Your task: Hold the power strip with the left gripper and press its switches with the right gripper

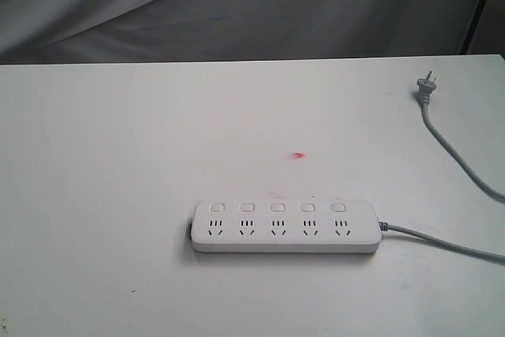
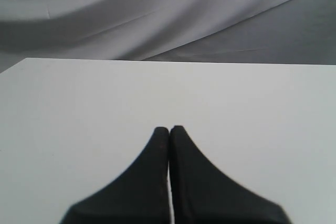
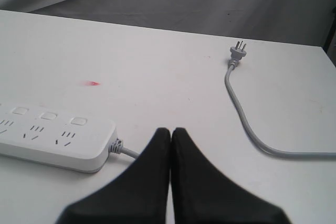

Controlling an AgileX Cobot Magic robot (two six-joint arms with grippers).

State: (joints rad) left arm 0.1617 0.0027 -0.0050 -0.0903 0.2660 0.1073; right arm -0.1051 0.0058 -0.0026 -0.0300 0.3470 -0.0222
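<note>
The white power strip [image 1: 286,227] lies flat on the white table, long side running left to right, its row of square switches [image 1: 277,207] along the far edge. The right wrist view shows its cord end [image 3: 58,140] with three switches [image 3: 48,115]. My right gripper [image 3: 170,129] is shut with nothing in it, held well above the table and back from the strip. My left gripper [image 2: 169,128] is shut too, over bare table, with the strip out of its view. Neither arm appears in the exterior view.
The grey cord [image 1: 450,245] runs off the right table edge and loops back to the grey plug [image 1: 425,87] at the far right [image 3: 237,52]. A small red mark [image 1: 297,155] sits behind the strip. Grey cloth hangs behind the table [image 1: 118,195].
</note>
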